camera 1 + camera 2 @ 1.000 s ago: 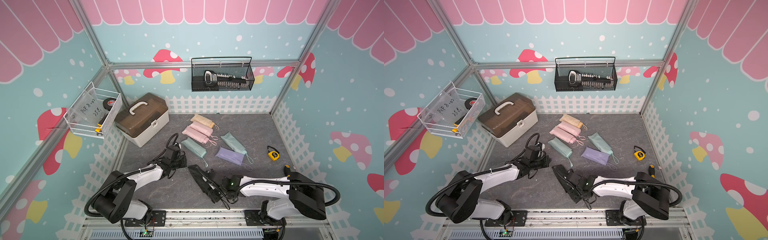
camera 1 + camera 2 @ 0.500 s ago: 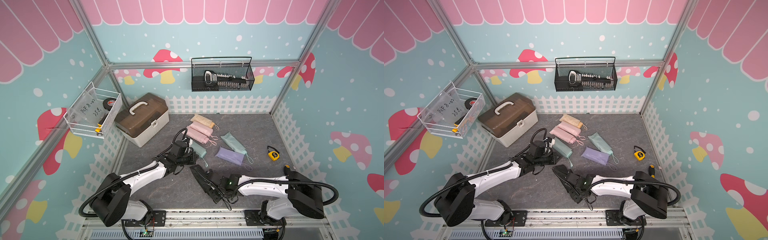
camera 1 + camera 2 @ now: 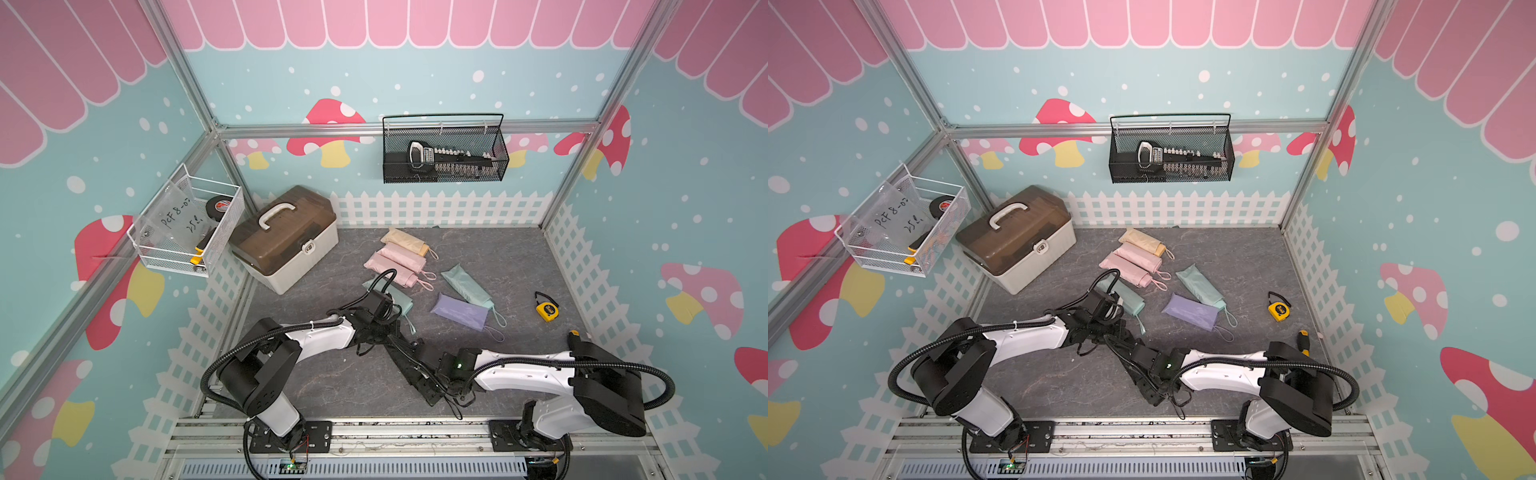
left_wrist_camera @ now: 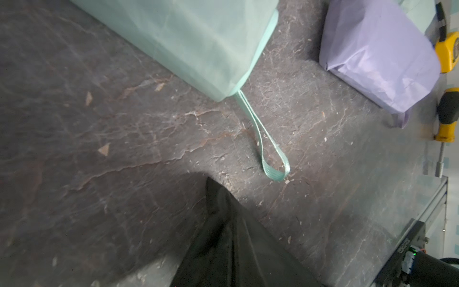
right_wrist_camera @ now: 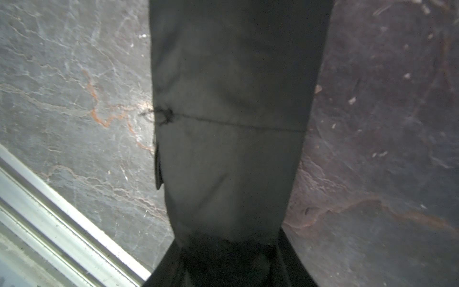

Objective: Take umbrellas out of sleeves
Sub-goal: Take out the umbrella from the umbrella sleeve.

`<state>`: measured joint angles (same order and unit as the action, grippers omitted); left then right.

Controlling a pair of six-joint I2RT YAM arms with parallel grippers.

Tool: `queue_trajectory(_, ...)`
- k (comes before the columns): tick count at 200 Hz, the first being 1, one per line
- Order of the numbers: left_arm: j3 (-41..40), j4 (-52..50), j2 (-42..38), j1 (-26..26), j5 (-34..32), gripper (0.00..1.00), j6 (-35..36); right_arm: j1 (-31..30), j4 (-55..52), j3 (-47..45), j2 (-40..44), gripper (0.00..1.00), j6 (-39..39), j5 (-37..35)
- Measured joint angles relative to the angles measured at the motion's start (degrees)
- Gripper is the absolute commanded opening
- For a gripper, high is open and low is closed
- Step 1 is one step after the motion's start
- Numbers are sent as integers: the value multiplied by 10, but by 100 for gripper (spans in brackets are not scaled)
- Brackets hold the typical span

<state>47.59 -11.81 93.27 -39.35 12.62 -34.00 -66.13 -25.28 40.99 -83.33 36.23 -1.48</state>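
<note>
A black umbrella in its black sleeve [image 3: 405, 357] [image 3: 1121, 349] lies slanted at the front of the floor, between my two arms. My left gripper [image 3: 388, 332] [image 3: 1105, 334] is shut on the sleeve's far tip. In the left wrist view the black sleeve [image 4: 236, 248] runs down under the jaws. My right gripper [image 3: 432, 386] [image 3: 1150, 382] is part open around the near end of the umbrella, whose black fabric [image 5: 231, 124] fills the middle of the right wrist view. The left jaws are hidden by the cloth.
Other sleeved umbrellas lie behind: mint [image 3: 399, 301] [image 4: 198, 37] by the left wrist, lilac [image 3: 459, 311] [image 4: 372, 49], a second mint [image 3: 467, 284], two pink [image 3: 395, 266], cream [image 3: 405, 241]. A yellow tape measure [image 3: 546, 309], a screwdriver [image 3: 1303, 341] and a toolbox [image 3: 286, 241] stand around.
My left arm has swung right and a little toward the front, its wrist now over the mint bundle, still shut on the sleeve tip. The right arm and the black bundle have barely shifted.
</note>
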Motion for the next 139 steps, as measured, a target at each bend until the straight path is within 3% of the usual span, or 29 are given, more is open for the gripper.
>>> queue_trajectory(114, 38, -154, -1, -32, -76, 0, 57, 0, 2, 9, -12, 38, -2, -8)
queue_trajectory(139, 53, -161, 31, -32, -81, 0, 65, 0, 1, 10, -15, 44, -6, -7)
